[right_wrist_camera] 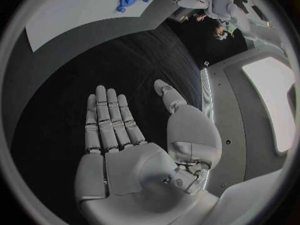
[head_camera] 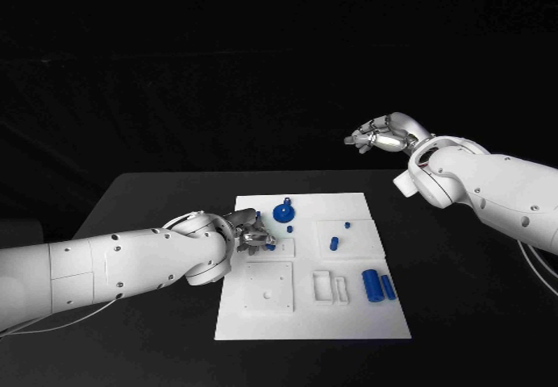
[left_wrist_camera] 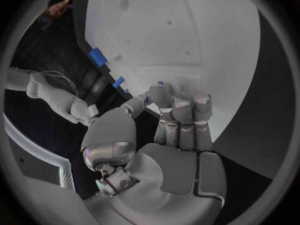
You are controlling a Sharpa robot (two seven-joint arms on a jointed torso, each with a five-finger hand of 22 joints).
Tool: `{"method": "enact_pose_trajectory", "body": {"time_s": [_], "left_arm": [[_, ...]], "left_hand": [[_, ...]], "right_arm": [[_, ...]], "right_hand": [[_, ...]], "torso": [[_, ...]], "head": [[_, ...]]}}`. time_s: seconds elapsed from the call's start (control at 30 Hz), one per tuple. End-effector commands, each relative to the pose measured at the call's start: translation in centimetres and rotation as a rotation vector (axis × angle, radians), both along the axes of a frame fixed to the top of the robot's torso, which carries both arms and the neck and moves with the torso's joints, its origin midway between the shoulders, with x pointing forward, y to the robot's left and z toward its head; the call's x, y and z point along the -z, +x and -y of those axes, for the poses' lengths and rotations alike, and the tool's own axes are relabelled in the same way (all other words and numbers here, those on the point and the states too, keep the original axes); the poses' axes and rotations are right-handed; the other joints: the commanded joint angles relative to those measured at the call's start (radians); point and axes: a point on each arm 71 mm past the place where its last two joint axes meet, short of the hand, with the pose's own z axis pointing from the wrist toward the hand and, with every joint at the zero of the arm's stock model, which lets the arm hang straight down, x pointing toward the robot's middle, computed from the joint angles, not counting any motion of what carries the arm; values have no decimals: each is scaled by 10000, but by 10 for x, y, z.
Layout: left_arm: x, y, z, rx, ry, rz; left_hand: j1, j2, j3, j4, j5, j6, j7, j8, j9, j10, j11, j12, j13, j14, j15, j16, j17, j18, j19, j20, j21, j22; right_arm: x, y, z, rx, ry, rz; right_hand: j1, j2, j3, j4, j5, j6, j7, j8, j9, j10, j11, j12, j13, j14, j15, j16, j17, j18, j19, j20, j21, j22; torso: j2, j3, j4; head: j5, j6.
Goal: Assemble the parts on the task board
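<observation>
The left silver hand [head_camera: 247,234] is held above the left part of the white plastic task board [head_camera: 262,326], fingers curled around a small blue part [left_wrist_camera: 160,84]; whether it grips is unclear. The right silver hand [right_wrist_camera: 134,155] hangs flat, empty, well apart. Judged step: picking; seating follows.

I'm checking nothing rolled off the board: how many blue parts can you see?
8: a round part at the task board's far edge, a tiny one beside it, two small ones at the left hand, two small ones mid-board, two cylinders near the right edge. The left hand may hide more.
</observation>
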Motion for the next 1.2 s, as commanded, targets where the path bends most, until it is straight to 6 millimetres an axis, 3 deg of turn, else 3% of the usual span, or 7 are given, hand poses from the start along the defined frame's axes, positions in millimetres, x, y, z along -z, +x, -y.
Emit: {"method": "enact_pose_trajectory", "body": {"time_s": [0.03, 0.3, 0.57, 0.73, 1.2], "left_arm": [[0, -1, 1, 131, 68, -18], [2, -2, 2, 293, 198, -257], [3, -2, 3, 405, 248, -366], [3, -2, 3, 415, 259, -403], [4, -1, 1, 315, 310, -408]], "left_hand": [[80, 4, 59, 8, 1, 1658, -1172, 69, 8, -562, -481, 44, -12, 479, -842, 36, -12, 109, -62, -1227, 46, -14], [94, -18, 59, 11, -18, 1655, -1171, 60, 12, -565, -480, 42, -20, 476, -840, 36, -23, 111, -68, -1227, 53, -24], [211, -318, 0, -48, 7, 1745, -1181, 52, 40, -510, -482, 122, -33, 508, -835, 113, -66, 123, -98, -1223, 124, -93], [206, -368, -53, -44, 131, 1841, -1206, 65, 4, -480, -505, 238, 7, 534, -854, 226, -59, 134, -98, -1226, 191, -135], [286, -202, -38, -184, 597, 1922, -1238, 104, -45, -526, -537, 430, 67, 515, -886, 399, -87, 171, -131, -1231, 337, -232]], "right_arm": [[1, 0, -1, -124, 4, -61], [2, 0, -1, -129, -10, -123], [3, 0, -1, -143, -18, -168], [3, 0, -1, -150, -18, -179], [5, 0, -1, -161, -24, -221]], "right_hand": [[-4, 46, 25, 63, 39, -57, 271, 43, -12, 57, -7, -68, -18, -41, 12, -42, -16, -110, -62, 0, -38, 11], [-25, 55, 19, 90, 46, -56, 272, 45, -17, 60, -4, -75, -40, -47, 17, -50, -22, -109, -71, 5, -47, 17], [-24, 55, 19, 99, 56, -60, 272, 45, -22, 58, -2, -81, -57, -55, 20, -57, -27, -107, -82, 6, -55, 22], [-19, 57, 21, 102, 63, -61, 273, 45, -25, 57, -1, -85, -67, -59, 21, -61, -30, -107, -88, 7, -59, 24], [-17, 57, 21, 108, 73, -62, 273, 46, -29, 57, 2, -89, -82, -63, 24, -66, -33, -106, -96, 10, -65, 29]], "torso": [[-3, 4, -1], [-1, 3, -2], [1, -1, -6], [1, 2, -2], [-2, 5, -10]], "head": [[-13, -20], [-6, -23], [-3, -33], [-4, -46], [7, -44]]}}
